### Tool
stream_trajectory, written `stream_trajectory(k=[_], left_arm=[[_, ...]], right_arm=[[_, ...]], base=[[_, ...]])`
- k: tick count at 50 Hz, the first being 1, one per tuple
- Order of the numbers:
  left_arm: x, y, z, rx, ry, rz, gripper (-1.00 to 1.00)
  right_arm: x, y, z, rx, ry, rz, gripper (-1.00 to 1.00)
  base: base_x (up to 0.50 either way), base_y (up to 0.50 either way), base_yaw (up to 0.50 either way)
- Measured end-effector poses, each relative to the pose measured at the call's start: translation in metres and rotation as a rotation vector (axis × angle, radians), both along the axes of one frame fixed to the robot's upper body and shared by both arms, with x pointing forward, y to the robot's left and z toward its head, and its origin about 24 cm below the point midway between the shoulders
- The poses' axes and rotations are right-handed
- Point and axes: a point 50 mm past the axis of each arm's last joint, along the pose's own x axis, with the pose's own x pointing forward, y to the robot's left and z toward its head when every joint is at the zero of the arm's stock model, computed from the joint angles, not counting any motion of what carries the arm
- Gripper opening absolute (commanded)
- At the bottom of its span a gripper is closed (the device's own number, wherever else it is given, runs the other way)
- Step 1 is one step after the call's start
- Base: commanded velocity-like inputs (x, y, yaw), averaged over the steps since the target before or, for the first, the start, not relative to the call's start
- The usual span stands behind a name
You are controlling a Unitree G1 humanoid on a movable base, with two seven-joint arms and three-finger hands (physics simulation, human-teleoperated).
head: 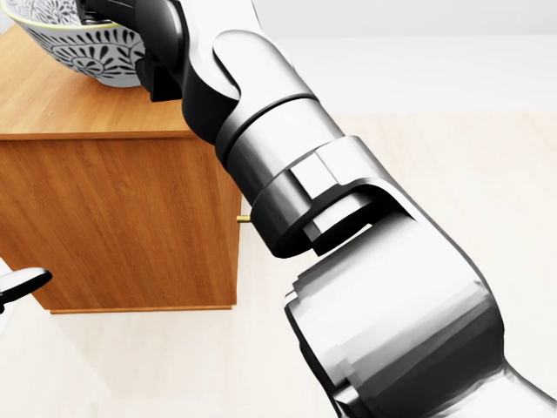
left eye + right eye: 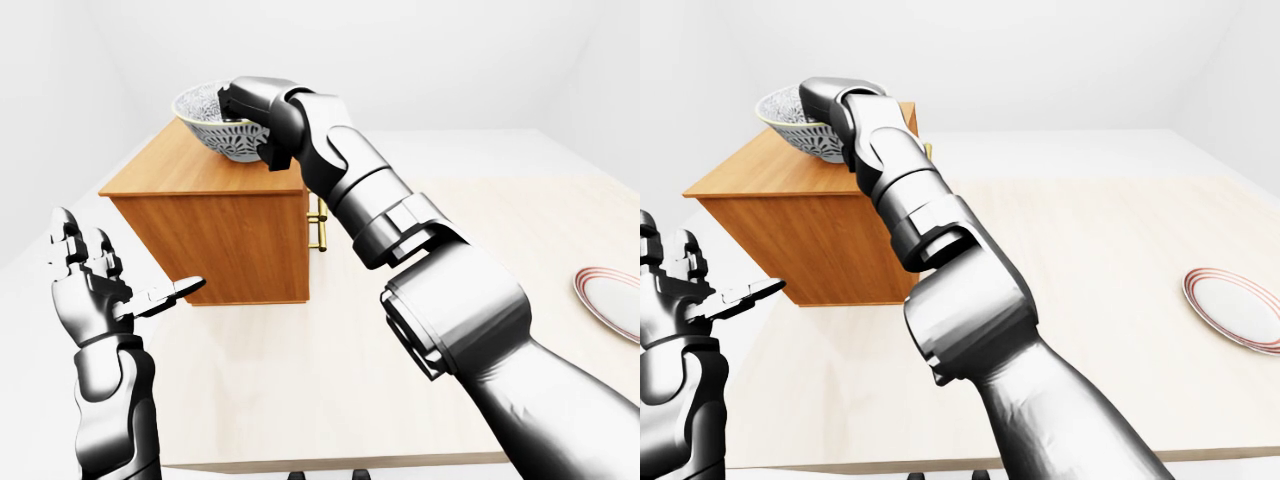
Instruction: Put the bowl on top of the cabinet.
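Observation:
A white bowl with a dark leaf pattern (image 2: 212, 128) is over the top of the wooden cabinet (image 2: 180, 172), near its right end in the left-eye view. Whether its base touches the wood I cannot tell. My right hand (image 2: 243, 101) is shut on the bowl's right rim, with the arm stretched up and leftward across all views. In the head view the bowl (image 1: 80, 45) shows at the top left, partly cut off by the frame. My left hand (image 2: 125, 270) is raised at the lower left, fingers spread and empty, short of the cabinet's side panel.
The cabinet stands on a pale wooden table (image 2: 300, 400); a brass handle (image 2: 322, 222) sticks out of its right face. A white plate with a red rim (image 2: 1236, 308) lies far right on the table. My right forearm fills much of the head view.

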Motion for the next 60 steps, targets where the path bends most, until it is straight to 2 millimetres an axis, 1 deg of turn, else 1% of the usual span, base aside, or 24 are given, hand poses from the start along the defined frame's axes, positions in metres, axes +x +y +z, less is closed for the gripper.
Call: stream_trajectory(k=[1,2,4,5,6,7,9,12,13,14,15,23,30,38,48,56,60], left_arm=[[0.000,0.000,0.000,0.000,0.000,0.000,1.00],[0.000,0.000,0.000,0.000,0.001,0.000,1.00],[0.000,0.000,0.000,-0.001,0.002,0.000,1.00],[0.000,0.000,0.000,-0.001,0.002,0.000,1.00],[0.000,0.000,-0.001,-0.001,0.003,0.000,1.00],[0.001,0.000,-0.001,-0.001,0.003,0.000,1.00],[0.001,0.000,-0.001,-0.001,0.003,0.000,1.00],[0.000,0.000,-0.001,-0.001,0.003,0.000,1.00],[0.000,0.000,-0.001,-0.001,0.003,0.000,1.00],[0.000,0.000,-0.001,-0.001,0.003,0.000,1.00],[0.000,0.000,-0.001,-0.001,0.003,0.000,1.00],[0.000,0.000,0.000,0.001,-0.001,0.000,1.00],[0.000,0.000,0.000,0.001,-0.001,0.000,1.00],[0.000,0.000,0.001,0.002,-0.003,0.000,1.00],[-0.001,0.000,0.000,0.002,-0.002,0.000,1.00],[-0.001,0.000,0.000,0.002,0.002,0.000,1.00],[-0.001,0.000,0.000,0.003,0.002,0.000,1.00]], right_arm=[[0.000,0.000,0.000,0.001,0.001,0.000,-0.73],[0.000,0.000,0.001,0.004,-0.001,0.000,-0.38],[0.000,-0.001,0.004,0.014,-0.015,-0.002,-0.03],[0.000,-0.001,0.006,0.016,-0.022,-0.003,0.18],[0.000,-0.001,0.006,0.019,-0.024,-0.003,0.18],[0.000,-0.002,0.007,0.022,-0.026,-0.003,0.28],[0.000,-0.002,0.007,0.027,-0.030,-0.003,0.36],[-0.001,-0.002,0.009,0.034,-0.036,-0.003,0.54],[-0.001,-0.002,0.010,0.036,-0.039,-0.003,0.68],[-0.001,-0.002,0.011,0.038,-0.042,-0.002,0.91],[-0.002,-0.002,0.012,0.041,-0.045,-0.001,1.00],[-0.006,0.002,0.023,0.061,-0.078,0.011,1.00],[-0.017,0.009,0.046,0.101,-0.131,0.046,1.00],[-0.042,0.024,0.086,0.163,-0.219,0.121,1.00],[-0.086,0.037,0.144,0.284,-0.346,0.245,1.00],[-0.091,0.029,0.155,0.396,-0.350,0.284,1.00],[-0.097,0.026,0.164,0.457,-0.373,0.312,1.00]], base=[[0.00,0.00,0.00],[0.00,0.00,0.00],[0.00,0.00,0.00],[0.00,0.00,0.00],[0.00,0.00,0.00],[0.00,0.00,0.00],[0.00,0.00,0.00],[0.00,0.00,0.00],[0.00,0.00,0.00],[0.00,0.00,0.00],[0.00,0.00,0.00],[0.00,0.00,0.00],[0.00,0.00,0.00],[0.00,0.00,0.00],[0.00,0.00,0.00],[0.00,0.00,0.00],[0.00,0.00,0.00]])
